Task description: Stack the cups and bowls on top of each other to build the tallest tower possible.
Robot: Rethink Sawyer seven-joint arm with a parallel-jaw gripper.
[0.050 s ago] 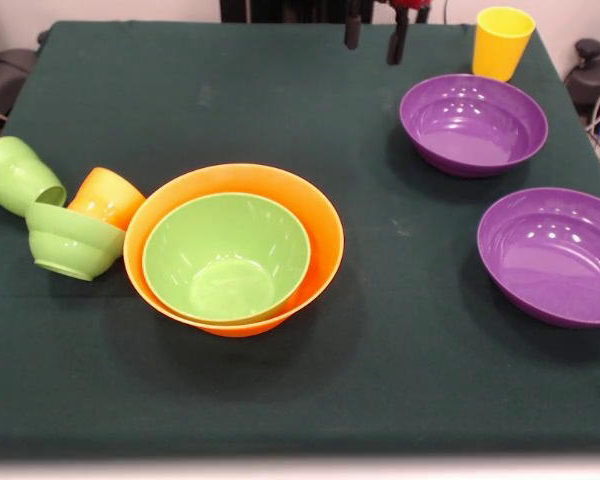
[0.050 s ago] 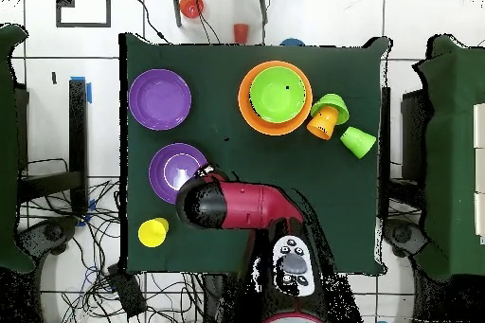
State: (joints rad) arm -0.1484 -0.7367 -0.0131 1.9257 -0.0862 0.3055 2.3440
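Observation:
A large orange bowl (image 1: 325, 235) (image 2: 248, 111) stands left of centre with a medium light green bowl (image 1: 227, 257) (image 2: 278, 94) nested in it. Beside it a small light green bowl (image 1: 72, 240) (image 2: 330, 106), an orange cup (image 1: 107, 197) (image 2: 322, 122) and a light green cup (image 1: 18, 175) (image 2: 358, 140) lie tipped together. Two purple bowls (image 1: 473, 124) (image 1: 555, 255) sit apart on the right. A yellow cup (image 1: 502, 42) (image 2: 152, 232) stands upright at the far right corner. My gripper (image 1: 373, 35) hangs open and empty at the top edge, left of the yellow cup.
From overhead, my red and black arm (image 2: 227, 206) overlaps the edge of one purple bowl (image 2: 175, 170); the other purple bowl (image 2: 159, 98) lies beyond it. A small red thing (image 2: 241, 32) lies on the floor past the table's far edge. Cables run across the floor.

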